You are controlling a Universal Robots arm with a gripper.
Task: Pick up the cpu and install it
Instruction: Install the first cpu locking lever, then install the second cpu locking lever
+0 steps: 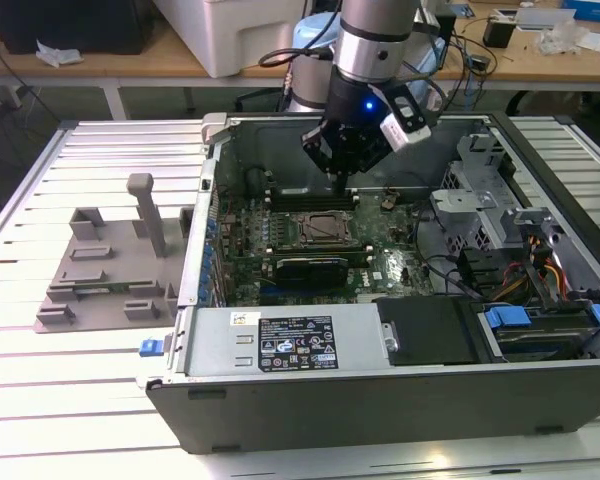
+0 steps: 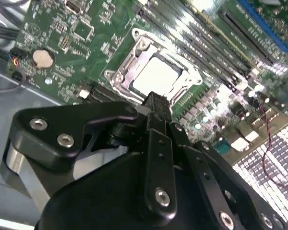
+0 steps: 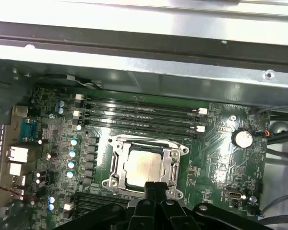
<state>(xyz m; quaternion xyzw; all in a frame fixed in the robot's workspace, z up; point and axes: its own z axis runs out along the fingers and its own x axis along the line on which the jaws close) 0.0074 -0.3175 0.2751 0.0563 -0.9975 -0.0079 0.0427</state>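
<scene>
The cpu [image 3: 143, 166] sits flat in its socket [image 3: 116, 163]; the gripper [image 3: 155, 188] hangs above, jaws together, empty.

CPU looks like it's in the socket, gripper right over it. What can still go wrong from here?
1. The gripper hangs over the edge of the socket frame; any sideways drift as it lowers could knock the frame or nudge the cpu.
2. Whether the cpu lies fully flat cannot be told from these views; if it sits skewed, pressing on it may damage the socket.
3. The memory slots run near the socket, so a careless retreat could scrape them.
</scene>
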